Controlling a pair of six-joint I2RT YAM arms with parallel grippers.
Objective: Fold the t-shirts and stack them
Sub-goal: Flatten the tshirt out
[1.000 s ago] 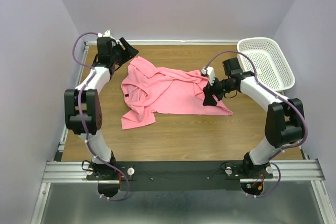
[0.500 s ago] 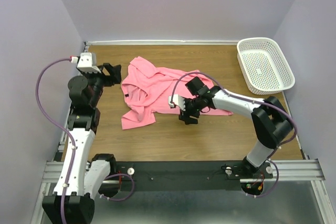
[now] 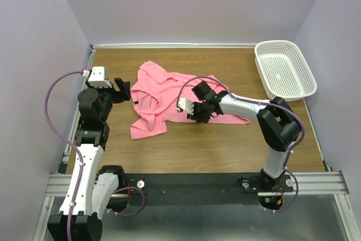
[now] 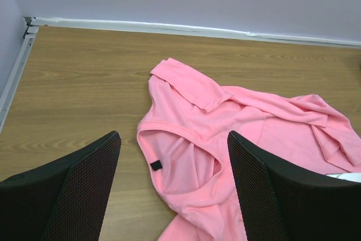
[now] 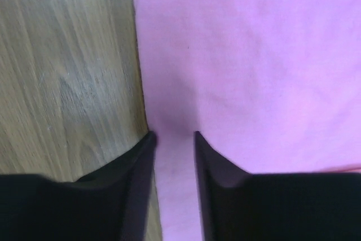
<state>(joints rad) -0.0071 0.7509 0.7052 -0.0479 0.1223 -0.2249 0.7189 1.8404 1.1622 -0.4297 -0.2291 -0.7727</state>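
The left pincer hovers released, jaws wide, just beside the collar of the salmon-pink t-shirt lying crumpled mid-tabletop. The right pincer straddles its near edge (jaws narrowed; whether it is grasping, I cannot tell).

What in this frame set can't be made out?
Top view: right pincer tips, hidden under its own wrist.
Right wrist view: whether the jaws pinch the t-shirt edge; too close.
Left wrist view: t-shirt's near hem, cut off by the bottom edge and the left pincer.
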